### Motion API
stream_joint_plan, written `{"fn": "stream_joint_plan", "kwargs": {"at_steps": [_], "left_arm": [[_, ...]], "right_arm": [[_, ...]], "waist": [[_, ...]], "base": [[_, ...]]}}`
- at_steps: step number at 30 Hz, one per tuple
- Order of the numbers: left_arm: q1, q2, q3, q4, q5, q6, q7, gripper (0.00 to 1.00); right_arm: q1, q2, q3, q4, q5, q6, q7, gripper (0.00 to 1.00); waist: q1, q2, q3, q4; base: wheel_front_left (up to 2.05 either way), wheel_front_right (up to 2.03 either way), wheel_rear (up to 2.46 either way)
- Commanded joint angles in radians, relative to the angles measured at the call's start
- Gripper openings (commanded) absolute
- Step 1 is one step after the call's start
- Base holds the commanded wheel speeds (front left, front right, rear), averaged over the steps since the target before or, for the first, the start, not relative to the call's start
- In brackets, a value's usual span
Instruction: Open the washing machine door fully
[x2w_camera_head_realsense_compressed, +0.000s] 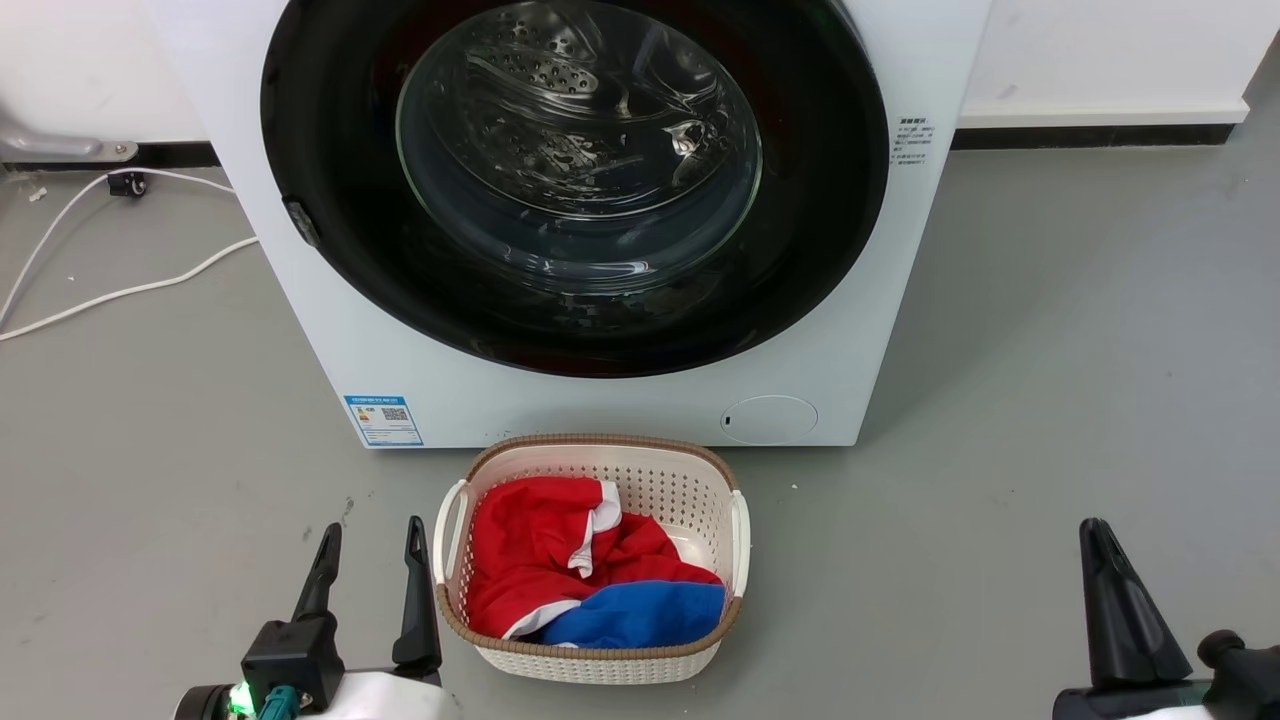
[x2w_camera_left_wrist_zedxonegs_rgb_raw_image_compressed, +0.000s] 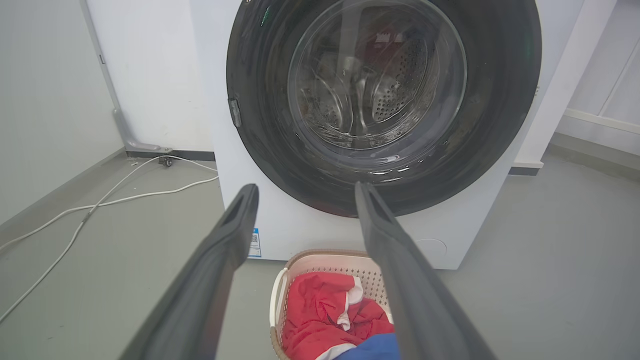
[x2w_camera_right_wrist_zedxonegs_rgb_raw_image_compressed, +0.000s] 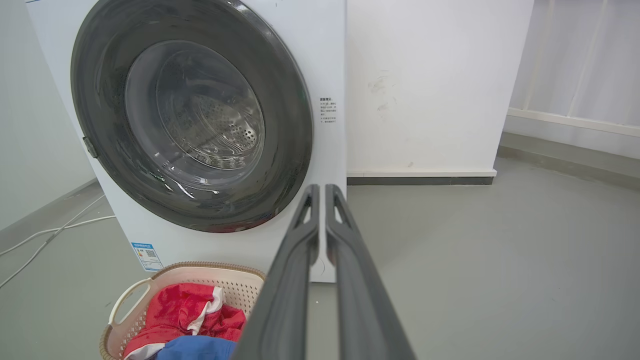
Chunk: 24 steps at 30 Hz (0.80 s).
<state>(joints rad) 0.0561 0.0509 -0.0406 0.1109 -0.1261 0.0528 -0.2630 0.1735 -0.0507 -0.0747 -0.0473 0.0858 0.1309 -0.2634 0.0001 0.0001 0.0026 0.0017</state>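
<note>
Left gripper (x2w_camera_head_realsense_compressed: 372, 527), fingers spread and empty, sits at 7 o'clock; right gripper (x2w_camera_right_wrist_zedxonegs_rgb_raw_image_compressed: 321, 189), fingers pressed together, at 5. Both well short, seemingly parked. Washing machine (x2w_camera_head_realsense_compressed: 600, 405) at 12 on grey floor (x2w_camera_head_realsense_compressed: 1000, 450) by white wall (x2w_camera_head_realsense_compressed: 1100, 50); washing machine door (x2w_camera_head_realsense_compressed: 575, 185) shut flush, latch tab (x2w_camera_head_realsense_compressed: 302, 222) at its 9. Laundry basket (x2w_camera_head_realsense_compressed: 590, 452) just before it; cable (x2w_camera_head_realsense_compressed: 120, 292) at 10.

bright even light, glare on the washing machine door (x2w_camera_head_realsense_compressed: 575, 180), wrist views' edges bowed.
</note>
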Motion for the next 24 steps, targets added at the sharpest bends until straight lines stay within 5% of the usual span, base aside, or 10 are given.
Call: {"fn": "stream_joint_plan", "kwargs": {"at_steps": [1, 5, 13, 24], "left_arm": [[0.008, -0.001, 0.002, 0.0, -0.002, 0.004, -0.003, 1.0], [0.011, -0.001, 0.002, -0.002, -0.004, 0.005, -0.003, 1.0], [0.011, 0.0, -0.003, 0.0, -0.008, 0.007, -0.003, 1.0], [0.015, -0.001, -0.003, 0.002, -0.011, 0.008, -0.003, 1.0]], "right_arm": [[-0.007, 0.001, 0.003, -0.009, 0.015, 0.0, -0.002, 0.0], [-0.019, 0.001, 0.009, -0.01, 0.184, 0.0, -0.002, 0.0], [-0.03, 0.002, 0.007, 0.034, 0.843, 0.0, -0.002, 0.0], [0.014, -0.001, 0.072, -0.032, 1.46, 0.0, 0.04, 0.0]], "waist": [[-0.0001, -0.0001, 0.0, 0.0], [-0.0001, -0.0001, -0.001, -0.002], [-0.0001, -0.0001, 0.0, 0.001], [-0.0001, -0.0001, 0.003, -0.002]], "base": [[0.0, 0.0, 0.0], [0.0, 0.0, 0.0], [0.0, 0.0, 0.0], [0.0, 0.0, 0.0]]}}
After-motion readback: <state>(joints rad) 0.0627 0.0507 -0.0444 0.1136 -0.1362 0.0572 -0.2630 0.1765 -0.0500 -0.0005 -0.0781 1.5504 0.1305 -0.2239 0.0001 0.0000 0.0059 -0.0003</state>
